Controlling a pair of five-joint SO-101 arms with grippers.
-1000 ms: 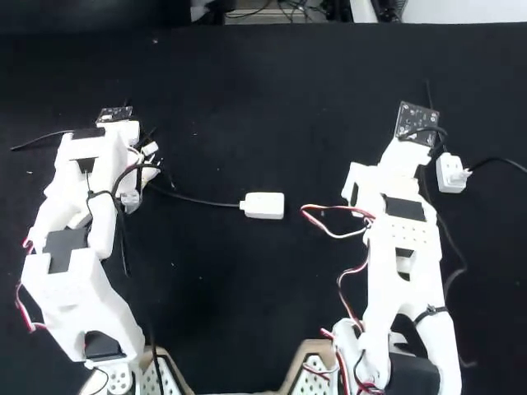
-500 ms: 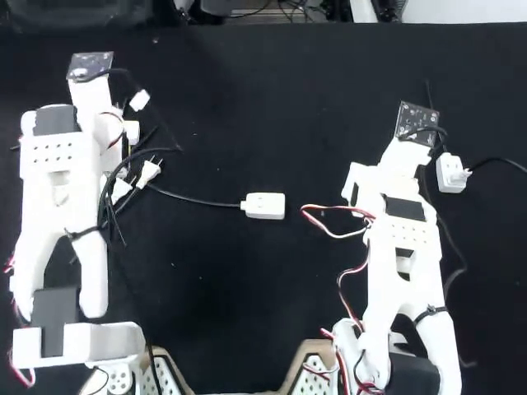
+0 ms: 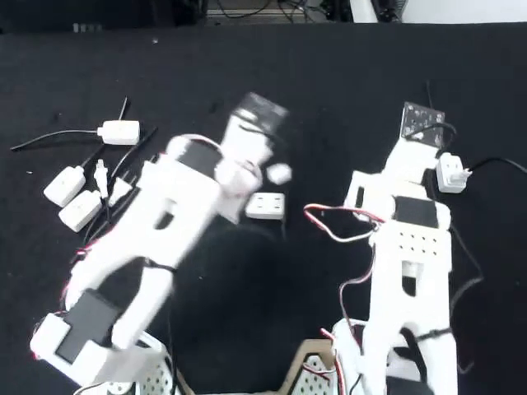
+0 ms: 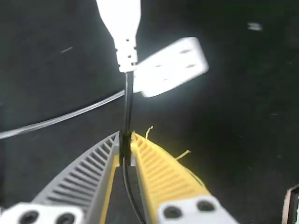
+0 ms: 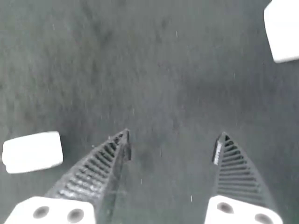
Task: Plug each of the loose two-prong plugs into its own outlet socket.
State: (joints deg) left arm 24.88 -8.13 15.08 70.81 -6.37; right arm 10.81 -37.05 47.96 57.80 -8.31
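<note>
The black cord of a white plug is pinched between the closed fingers of the left gripper, a little way behind the plug body. The plug is held out beyond the fingertips. A white outlet socket lies flat on the black table just past the plug, its slots facing up. In the left wrist view the plug's neck crosses the socket's near corner, but contact between the two cannot be judged. A thin cord runs away from the socket across the table.

In the high view the plug is seen just beside the socket, a narrow gap showing between them.

The right gripper is spread wide above bare table, with nothing between its fingers. One white block lies beside one finger, and a second block lies farther off.

The plug's front end is cut off by the frame edge (its prongs are therefore not seen). The second block is likewise cut off at a corner. Further white pieces on cords lie well apart from both grippers; whether they are plugs or sockets cannot be told.
</note>
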